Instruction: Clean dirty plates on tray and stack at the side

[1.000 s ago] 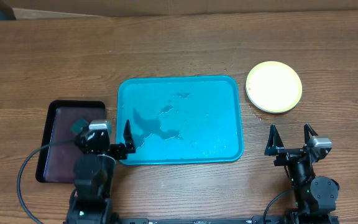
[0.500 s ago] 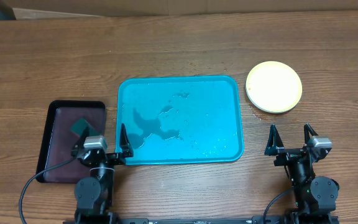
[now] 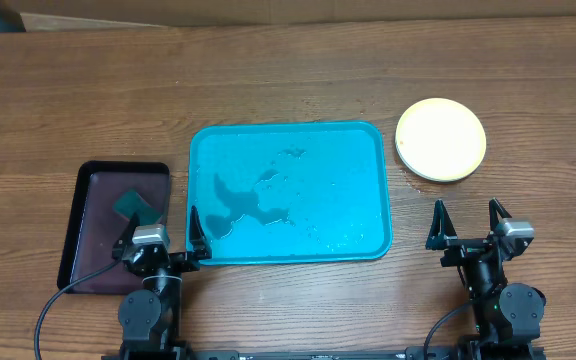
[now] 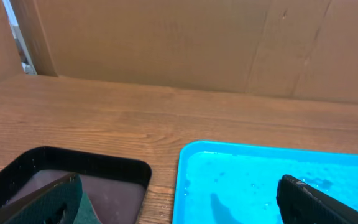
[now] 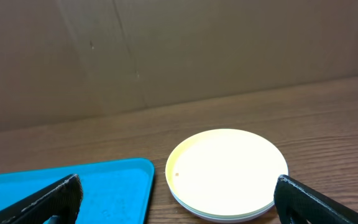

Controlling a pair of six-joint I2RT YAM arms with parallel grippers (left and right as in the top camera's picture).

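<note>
At upper right, the plates (image 3: 441, 140) are stacked beside the tray (image 3: 286, 192). Left end effector (image 3: 158, 224) and right end effector (image 3: 466, 215) are held open, empty. The task is judged done, and no further move is needed.

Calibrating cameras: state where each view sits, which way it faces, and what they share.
Overhead: above table, facing down; left gripper and right gripper show.
Left wrist: low, facing the far wall over dark tray, teal tray; own fingers.
Right wrist: low, facing likewise over plate stack; own fingers.
All share the teal tray.
</note>
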